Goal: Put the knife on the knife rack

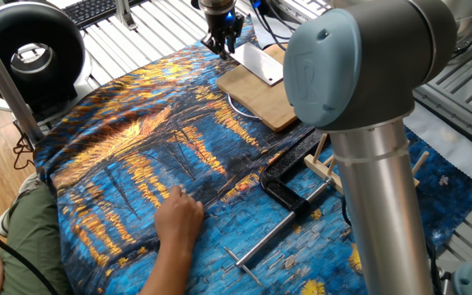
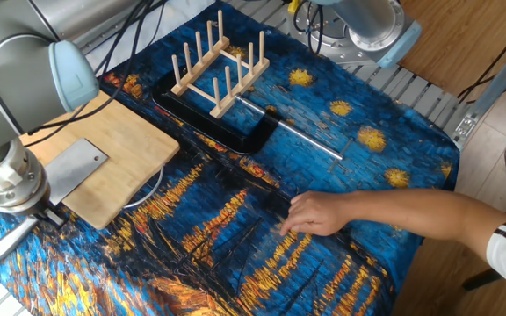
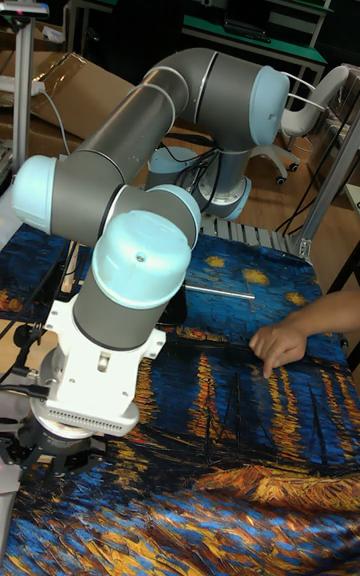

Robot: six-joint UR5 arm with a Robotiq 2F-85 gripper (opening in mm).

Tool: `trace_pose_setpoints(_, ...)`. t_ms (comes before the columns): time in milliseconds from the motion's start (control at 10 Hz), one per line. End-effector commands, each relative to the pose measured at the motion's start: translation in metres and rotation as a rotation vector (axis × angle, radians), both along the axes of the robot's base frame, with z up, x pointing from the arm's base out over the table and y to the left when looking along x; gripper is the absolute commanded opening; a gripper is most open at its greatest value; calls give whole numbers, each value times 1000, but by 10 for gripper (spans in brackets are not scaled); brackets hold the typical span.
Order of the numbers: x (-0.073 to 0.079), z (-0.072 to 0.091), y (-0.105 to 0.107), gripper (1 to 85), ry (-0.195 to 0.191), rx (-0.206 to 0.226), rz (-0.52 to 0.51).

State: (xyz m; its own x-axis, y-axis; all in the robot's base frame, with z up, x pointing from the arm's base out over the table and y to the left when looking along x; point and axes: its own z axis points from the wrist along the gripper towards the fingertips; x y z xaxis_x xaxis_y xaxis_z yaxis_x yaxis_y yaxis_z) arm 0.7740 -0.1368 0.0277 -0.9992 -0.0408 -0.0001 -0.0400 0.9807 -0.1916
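The knife lies flat, its broad grey blade (image 2: pixel 70 169) on the wooden cutting board (image 2: pixel 126 149) and its shiny handle (image 2: pixel 5 242) reaching off the board onto the cloth. In one fixed view the blade (image 1: pixel 262 63) shows at the board's far end. My gripper (image 1: pixel 223 41) points down just above the junction of handle and blade, fingers slightly apart, holding nothing. The wrist hides most of the gripper (image 2: pixel 49 213) in the other fixed view. The knife rack (image 2: pixel 219 65) stands empty at the far side of the cloth, well away from the gripper.
A black clamp (image 2: pixel 225 132) with a thin steel rod (image 2: pixel 299 133) lies beside the rack. A person's hand (image 2: pixel 317 213) rests on the painted cloth (image 2: pixel 235 246) near the middle. A keyboard (image 1: pixel 97 10) and a black round device (image 1: pixel 31 49) sit past the cloth's edge.
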Motion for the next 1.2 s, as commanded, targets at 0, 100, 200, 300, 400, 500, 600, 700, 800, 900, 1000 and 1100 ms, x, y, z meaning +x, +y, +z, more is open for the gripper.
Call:
trace_pose_setpoints(0, -3, -2, -6, 327, 4, -10, -9)
trace_pose_setpoints(100, -3, -3, -8, 327, 5, -17, -10)
trace_pose_setpoints(200, -4, -4, -9, 327, 5, -20, -10)
trace_pose_setpoints(300, -4, -4, -10, 327, 5, -23, -10)
trace_pose_setpoints(400, -3, -6, -8, 327, 3, -23, -11)
trace_pose_setpoints(500, -2, -7, -7, 327, 0, -23, -10)
trace_pose_setpoints(600, -1, -8, -6, 327, -5, -23, -11)
trace_pose_setpoints(700, -1, -8, -7, 333, -5, -26, -11)
trace_pose_setpoints(800, -2, -7, -12, 333, 0, -46, -12)
trace_pose_setpoints(900, -5, -4, -23, 337, 10, -90, -7)
trace_pose_setpoints(1000, -6, -3, -26, 337, 14, -101, -16)
trace_pose_setpoints(1100, -7, -4, -23, 337, 13, -90, -26)
